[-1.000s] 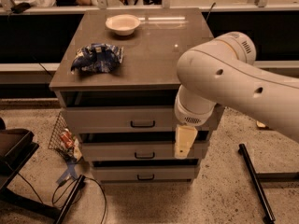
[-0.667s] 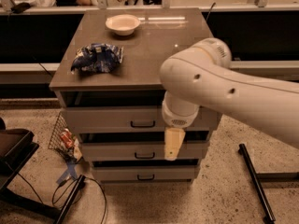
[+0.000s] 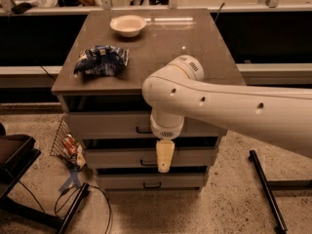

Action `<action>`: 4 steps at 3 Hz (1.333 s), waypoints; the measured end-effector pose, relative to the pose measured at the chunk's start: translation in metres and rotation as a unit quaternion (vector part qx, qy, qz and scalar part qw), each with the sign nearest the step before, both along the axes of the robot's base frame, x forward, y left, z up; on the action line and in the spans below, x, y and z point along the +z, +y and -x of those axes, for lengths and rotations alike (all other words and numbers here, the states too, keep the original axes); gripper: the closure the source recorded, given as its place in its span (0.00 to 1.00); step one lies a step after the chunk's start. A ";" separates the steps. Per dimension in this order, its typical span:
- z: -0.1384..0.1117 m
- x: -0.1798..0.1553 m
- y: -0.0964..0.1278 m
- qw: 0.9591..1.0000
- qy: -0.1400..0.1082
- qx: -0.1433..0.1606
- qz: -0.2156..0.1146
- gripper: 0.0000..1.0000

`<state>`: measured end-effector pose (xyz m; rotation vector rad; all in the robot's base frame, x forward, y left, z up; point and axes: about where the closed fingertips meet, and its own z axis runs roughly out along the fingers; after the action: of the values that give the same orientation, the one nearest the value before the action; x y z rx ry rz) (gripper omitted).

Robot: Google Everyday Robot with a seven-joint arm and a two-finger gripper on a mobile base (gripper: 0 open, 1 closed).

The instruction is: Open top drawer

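The top drawer (image 3: 107,126) is the wide grey front just under the brown cabinet top (image 3: 161,52), with a dark gap above it. Its small black handle (image 3: 142,130) shows only at its left end; my white wrist covers the rest. My gripper (image 3: 165,161) hangs straight down from the wrist in front of the cabinet. Its pale yellow tip is level with the middle drawer (image 3: 112,157), just right of that drawer's handle (image 3: 148,163). The bottom drawer (image 3: 122,181) lies below.
A white bowl (image 3: 127,25) and a crumpled blue snack bag (image 3: 101,61) lie on the cabinet top. A wire basket with wrappers (image 3: 66,145) and cables (image 3: 73,199) sit on the floor at left, by a black chair (image 3: 14,152). A black bar (image 3: 265,191) lies at right.
My arm has swung left across the drawer fronts. The gripper has gone from the right side of the cabinet to its middle, a little lower.
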<state>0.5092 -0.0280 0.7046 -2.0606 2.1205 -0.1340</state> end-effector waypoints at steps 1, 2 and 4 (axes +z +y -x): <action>-0.005 -0.022 0.016 1.000 0.012 0.015 -0.002 0.00; -0.010 -0.044 0.030 0.999 0.024 0.029 -0.004 0.00; -0.019 -0.084 0.055 0.997 0.048 0.054 0.001 0.15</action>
<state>0.5279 0.0266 0.6205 -2.2180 2.0564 -0.0220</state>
